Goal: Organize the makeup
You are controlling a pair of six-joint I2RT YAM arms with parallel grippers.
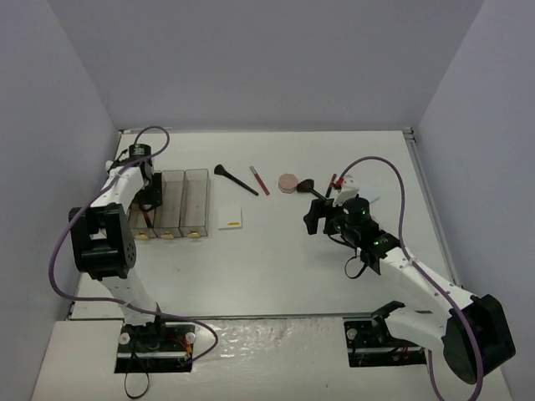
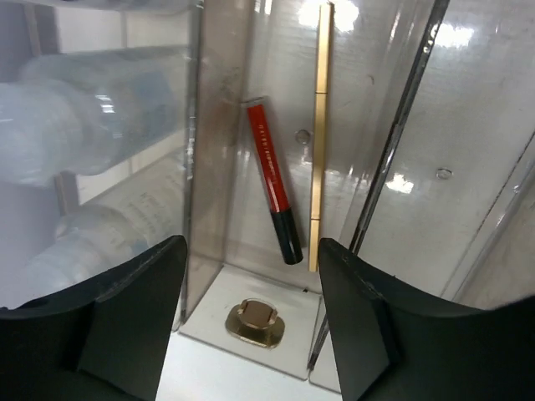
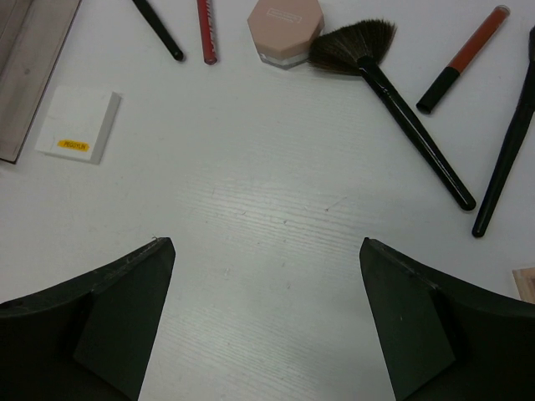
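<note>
As it lies in bin (image 2: 213, 167): red pencil (image 2: 272, 175) black-tipped, gold pencil (image 2: 318, 150) slim.

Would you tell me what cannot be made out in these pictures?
Bottles: left wrist view, blurred behind a clear bin wall.
Palette: right wrist view, cut off by the right edge; only a corner shows.
Thin brush: same view, its head lies beyond that edge.
Pad: its yellow label is too small to read.
</note>
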